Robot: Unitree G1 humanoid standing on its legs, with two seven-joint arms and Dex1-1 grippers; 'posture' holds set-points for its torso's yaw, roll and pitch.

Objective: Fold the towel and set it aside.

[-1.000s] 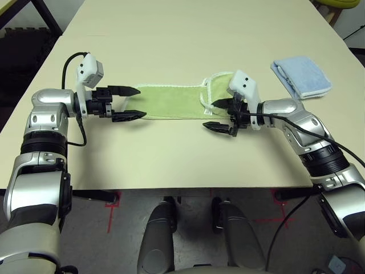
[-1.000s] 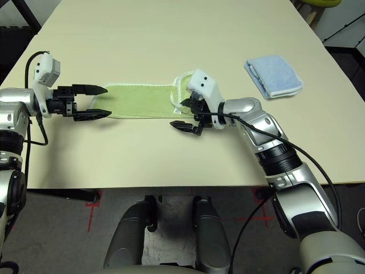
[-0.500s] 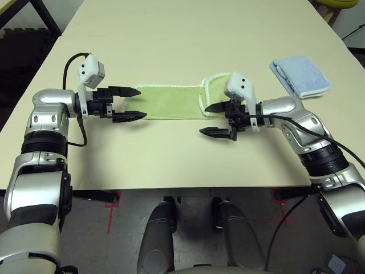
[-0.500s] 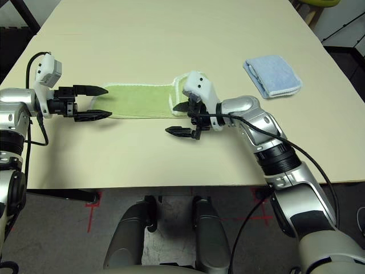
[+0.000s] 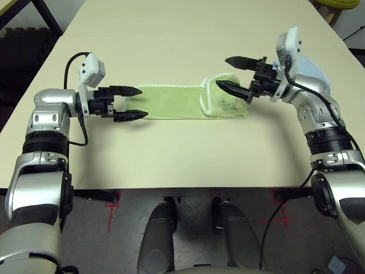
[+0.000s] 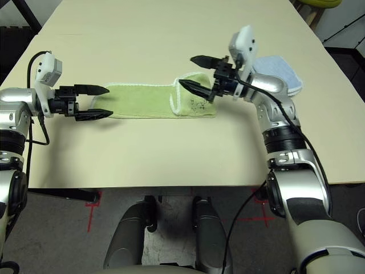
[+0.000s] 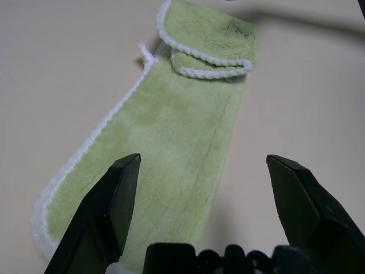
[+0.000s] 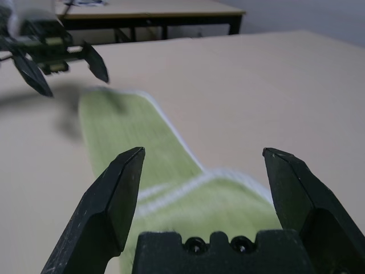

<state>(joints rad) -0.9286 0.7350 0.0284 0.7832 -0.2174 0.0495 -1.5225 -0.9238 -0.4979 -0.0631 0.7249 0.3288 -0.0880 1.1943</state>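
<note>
The towel (image 5: 191, 101) lies flat as a long strip mid-tabletop (image 5: 171, 34), its right end folded over. My left end effector (image 5: 132, 102) gapes empty at its left end; my right end effector (image 5: 235, 74), wide open and empty, has lifted off the fold toward the right edge, hiding part of the blue cloth (image 6: 279, 67) there.

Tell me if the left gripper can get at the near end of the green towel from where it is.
Probably yes. The left gripper is open, its fingers straddling the towel end, with nothing between them. The right gripper hangs open above the far, folded end, out of the way.
</note>
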